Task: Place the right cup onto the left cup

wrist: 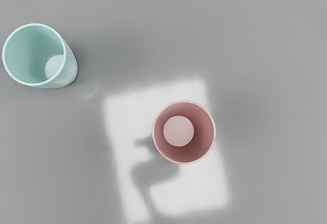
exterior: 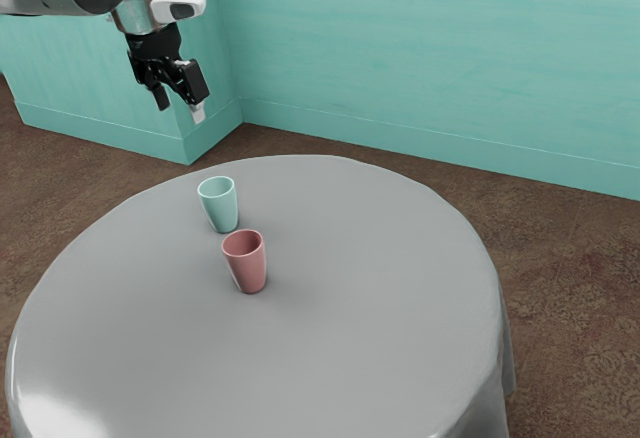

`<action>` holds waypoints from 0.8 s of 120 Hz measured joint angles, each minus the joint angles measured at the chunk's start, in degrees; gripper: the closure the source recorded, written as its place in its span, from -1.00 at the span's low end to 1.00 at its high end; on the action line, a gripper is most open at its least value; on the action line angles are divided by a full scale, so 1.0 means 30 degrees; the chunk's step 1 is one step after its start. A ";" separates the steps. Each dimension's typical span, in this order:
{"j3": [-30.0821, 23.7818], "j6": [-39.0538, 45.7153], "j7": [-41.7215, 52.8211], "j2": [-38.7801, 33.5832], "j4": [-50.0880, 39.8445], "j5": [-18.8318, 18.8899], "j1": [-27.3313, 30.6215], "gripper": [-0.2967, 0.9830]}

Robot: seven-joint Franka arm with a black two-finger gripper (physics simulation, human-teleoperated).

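Jaws (exterior: 180, 104): wide apart, empty, exterior view's upper left
Pink cup (exterior: 246, 266): likely task's right one; below jaws, toward exterior view's right
Teal cup (exterior: 219, 208): upper-left of pink

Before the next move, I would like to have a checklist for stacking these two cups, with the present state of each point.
1. Tool open: ok, its two fingers stand apart.
2. Teal cup and pink cup upright: ok, both stand mouth up.
3. Both cups empty: ok, the inside bottoms are bare in the wrist view.
4. Space between the cups: ok, the wrist view shows a gap.
5. Tool down at a cup: not ok, it is above them.
6. One cup fits inside the other: cannot tell.
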 joint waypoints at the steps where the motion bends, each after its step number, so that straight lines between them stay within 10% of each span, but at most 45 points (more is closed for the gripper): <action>1: -0.0004 0.0003 -0.0003 0.0002 0.0000 0.0000 0.0003 -0.54; 96: 0.0042 0.2280 -0.0421 0.1866 -0.2859 -0.0089 0.0024 -0.54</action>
